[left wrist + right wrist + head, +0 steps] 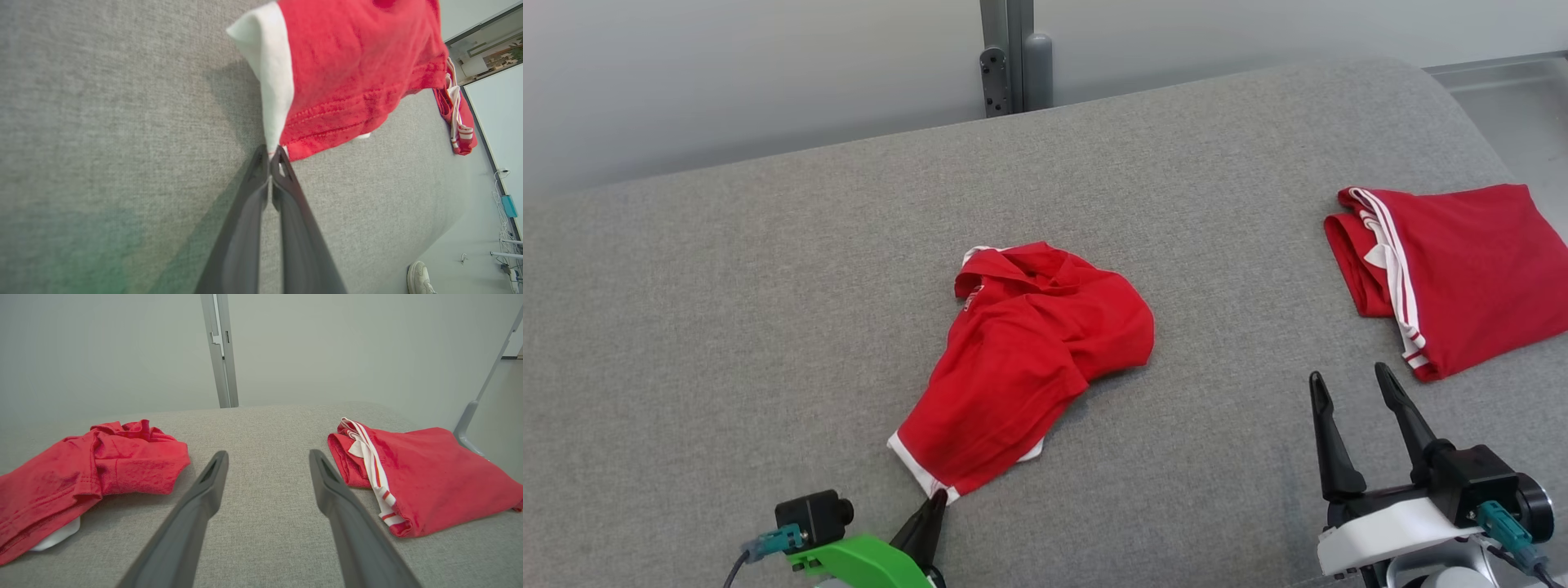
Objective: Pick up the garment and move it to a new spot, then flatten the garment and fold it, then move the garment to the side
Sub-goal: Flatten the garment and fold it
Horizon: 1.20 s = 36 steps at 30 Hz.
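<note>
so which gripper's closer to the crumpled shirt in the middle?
Left. The left gripper is shut on the white-trimmed corner of the crumpled shirt; the right gripper stands open, apart from it, to its right near the folded garment.

I find no legible text, number or brand name in my 3 views. White emblem (1377,256) on the folded red garment (1478,269): no letters readable. Small white mark (973,300) on the crumpled red garment (1029,351): too small to read
</note>
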{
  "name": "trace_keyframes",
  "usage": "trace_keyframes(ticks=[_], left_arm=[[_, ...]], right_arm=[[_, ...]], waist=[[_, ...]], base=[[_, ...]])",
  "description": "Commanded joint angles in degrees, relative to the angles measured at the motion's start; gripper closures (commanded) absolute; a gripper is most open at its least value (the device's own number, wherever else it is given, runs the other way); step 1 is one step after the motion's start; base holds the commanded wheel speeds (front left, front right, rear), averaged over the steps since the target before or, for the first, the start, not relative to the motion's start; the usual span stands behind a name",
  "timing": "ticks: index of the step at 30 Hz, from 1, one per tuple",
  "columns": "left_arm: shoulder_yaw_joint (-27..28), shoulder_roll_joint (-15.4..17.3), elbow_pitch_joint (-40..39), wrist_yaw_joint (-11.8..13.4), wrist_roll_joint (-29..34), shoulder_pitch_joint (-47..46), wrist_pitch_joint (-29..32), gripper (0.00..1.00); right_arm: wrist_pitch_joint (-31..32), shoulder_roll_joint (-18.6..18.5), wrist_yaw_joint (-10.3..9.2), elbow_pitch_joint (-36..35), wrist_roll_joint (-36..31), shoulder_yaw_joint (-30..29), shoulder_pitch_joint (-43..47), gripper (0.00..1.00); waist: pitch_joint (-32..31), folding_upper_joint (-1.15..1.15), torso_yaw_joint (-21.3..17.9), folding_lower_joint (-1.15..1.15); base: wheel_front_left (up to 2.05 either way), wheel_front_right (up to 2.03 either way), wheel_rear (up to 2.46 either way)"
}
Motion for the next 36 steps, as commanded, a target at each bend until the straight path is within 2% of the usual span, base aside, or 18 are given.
trace_keyframes(ticks=[1, 4, 9, 13, 16, 20, 25, 31, 36], left_arm=[[-0.04, 0.53, -0.71, -0.36, -0.39, -1.13, 0.09, 1.00], [1.31, 0.28, -5.09, -0.61, -4.83, -1.48, 1.34, 1.00], [5.96, 1.02, -17.56, -0.83, -15.02, -3.41, 5.41, 1.00], [11.52, 2.92, -25.35, 2.07, -21.00, -8.58, 8.80, 1.00], [14.40, 4.92, -27.89, 4.73, -20.66, -13.93, 9.70, 1.00], [15.24, 7.05, -27.34, 7.10, -18.94, -22.44, 10.85, 1.00], [13.32, 7.57, -23.48, 8.06, -15.54, -32.05, 11.19, 1.00], [8.79, 3.41, -17.91, 7.18, -14.34, -38.98, 11.46, 1.00], [0.62, -0.86, -13.04, 6.14, -12.80, -36.65, 9.79, 1.00]], right_arm=[[-0.03, -0.13, -0.06, 0.07, 0.42, 0.17, -0.06, 0.00], [-0.03, -0.14, -0.06, 0.09, 0.63, -0.02, 0.42, 0.00], [-0.03, -0.14, -0.06, 0.19, 0.49, -0.42, 0.88, 0.00], [-0.03, -0.15, -0.06, 0.48, 0.46, 0.06, 0.37, 0.00], [-0.02, -0.14, -0.06, 0.73, 0.44, 0.38, -0.05, 0.00], [-0.03, -0.14, -0.06, 1.19, 0.46, 0.84, -0.52, 0.00], [-0.03, -0.14, -0.06, 1.77, 0.53, 1.75, -1.13, 0.00], [-0.03, -0.13, -0.06, 2.09, 0.88, 2.40, -1.74, 0.00], [-0.03, -0.13, -0.06, 2.33, 1.56, 3.23, -2.76, 0.00]], waist=[[-0.13, 0.00, 0.06, 0.00], [-0.35, 0.00, 0.37, 0.00], [-0.78, 0.00, 1.49, 0.00], [-1.27, 0.00, 2.26, 0.00], [-1.56, 0.00, 2.52, 0.00], [-1.88, 0.00, 2.47, 0.00], [-2.04, 0.00, 1.26, 0.00], [-1.28, 0.00, -1.34, 0.00], [0.63, 0.00, -4.61, 0.00]], base=[[0.00, 0.00, 0.00], [0.00, 0.00, 0.00], [0.00, 0.00, 0.00], [0.00, 0.00, 0.00], [0.00, 0.00, 0.00], [0.00, 0.00, 0.00], [0.00, 0.00, 0.00], [0.00, 0.00, 0.00], [0.00, 0.00, 0.00]])
